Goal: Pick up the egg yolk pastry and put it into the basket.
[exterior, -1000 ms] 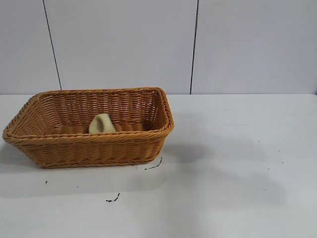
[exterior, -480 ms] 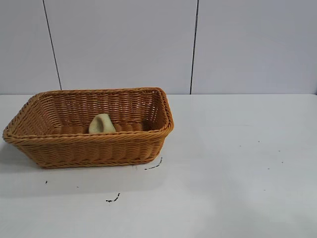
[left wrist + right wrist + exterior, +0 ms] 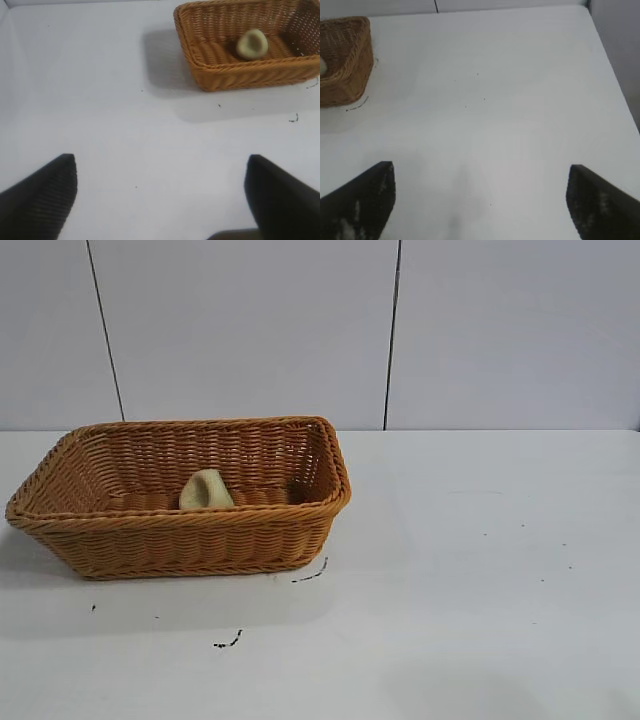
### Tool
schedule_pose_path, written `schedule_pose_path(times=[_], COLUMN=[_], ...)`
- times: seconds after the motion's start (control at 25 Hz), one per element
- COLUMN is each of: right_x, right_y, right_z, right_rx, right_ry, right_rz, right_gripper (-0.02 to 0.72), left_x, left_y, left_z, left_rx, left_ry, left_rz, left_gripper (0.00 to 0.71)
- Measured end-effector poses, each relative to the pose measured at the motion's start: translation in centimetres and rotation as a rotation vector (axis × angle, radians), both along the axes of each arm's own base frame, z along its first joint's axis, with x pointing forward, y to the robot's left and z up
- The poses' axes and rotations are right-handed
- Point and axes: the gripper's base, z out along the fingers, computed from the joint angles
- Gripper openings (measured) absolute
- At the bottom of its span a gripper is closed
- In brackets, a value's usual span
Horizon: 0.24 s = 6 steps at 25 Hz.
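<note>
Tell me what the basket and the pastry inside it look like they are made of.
The basket: woven wicker or a plastic imitation, orange-brown, with visible weave rows and a braided rim. The egg yolk pastry: pale yellow-green and matte, with a hollow dimple; it looks like soft foam or rubber rather than real dough, though that is uncertain.

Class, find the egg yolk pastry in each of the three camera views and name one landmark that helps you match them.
Exterior view: the egg yolk pastry lies inside the basket, left of centre.
Left wrist view: it lies on the basket floor, upper right of the picture.
Right wrist view: only a pale sliver shows at the left edge, inside the basket.
Shared landmark: the basket's braided rim.
</note>
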Motion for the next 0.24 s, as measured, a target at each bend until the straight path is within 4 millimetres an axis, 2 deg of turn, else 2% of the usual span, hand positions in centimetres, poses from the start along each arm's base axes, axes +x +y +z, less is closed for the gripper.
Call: schedule_pose_path(times=[0.24], right_x=[-0.07], right_y=[0.02], right_z=[0.01], right_rx=[0.004], right_ry=[-0.005], right_rz=[0.0], right_gripper=[0.667], left_x=[0.0], left_y=[0.0], left_z=[0.0], left_rx=[0.0], left_ry=[0.0], left_rz=[0.0], left_gripper=[0.693])
